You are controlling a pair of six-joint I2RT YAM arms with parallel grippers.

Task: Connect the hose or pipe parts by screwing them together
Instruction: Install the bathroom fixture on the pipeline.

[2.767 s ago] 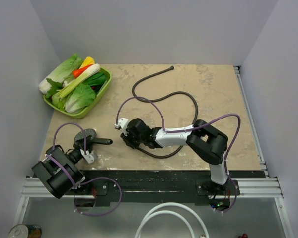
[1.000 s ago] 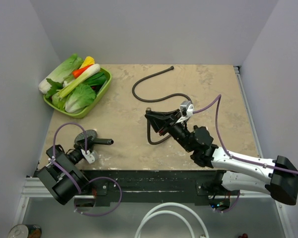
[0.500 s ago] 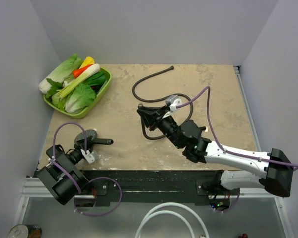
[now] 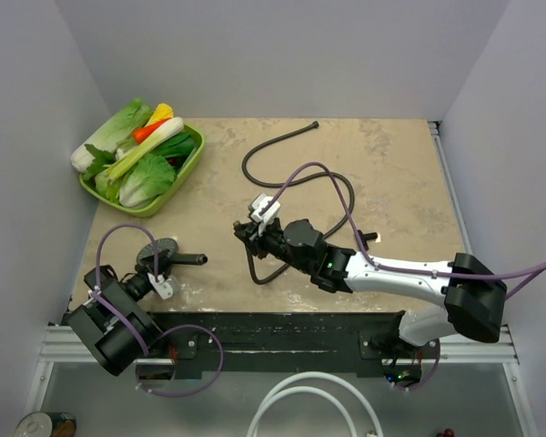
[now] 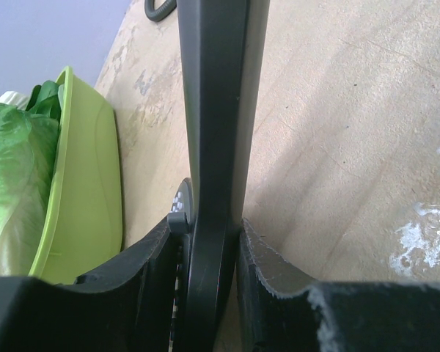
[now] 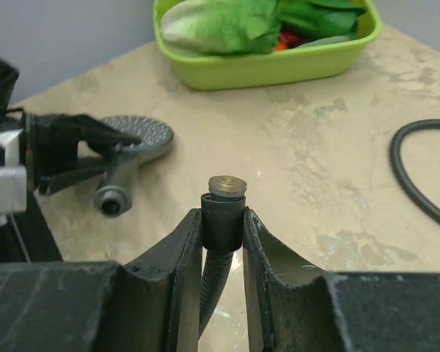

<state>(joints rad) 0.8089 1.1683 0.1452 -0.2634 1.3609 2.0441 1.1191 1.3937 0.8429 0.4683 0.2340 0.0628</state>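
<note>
The grey shower-head disc (image 4: pixel 156 248) lies roughly flat at the front left, its dark handle (image 4: pixel 189 260) pointing right. My left gripper (image 4: pixel 157 271) is shut on that handle (image 5: pixel 214 147), and the disc's rim (image 5: pixel 182 199) shows beside the left finger. The dark-brown hose (image 4: pixel 296 178) snakes across the table's middle. My right gripper (image 4: pixel 243 237) is shut on the hose's end nut (image 6: pixel 224 220), and a brass tip (image 6: pixel 227 185) sticks out above the fingers. The tip points up, a short gap away from the handle's open end (image 6: pixel 111 200). A small dark fitting (image 4: pixel 371 238) lies beside the right forearm.
A green basket (image 4: pixel 193 155) of vegetables sits at the back left, also seen in the wrist views as the basket (image 5: pixel 95 191) and basket (image 6: pixel 279 64). A hose loop (image 6: pixel 418 183) lies right of the right gripper. White tubing (image 4: pixel 300 401) coils below the table's front rail.
The right arm has swung left and nearer, carrying the hose end toward the shower head's handle. The hose loop dragged along with it. The left arm has not moved.
</note>
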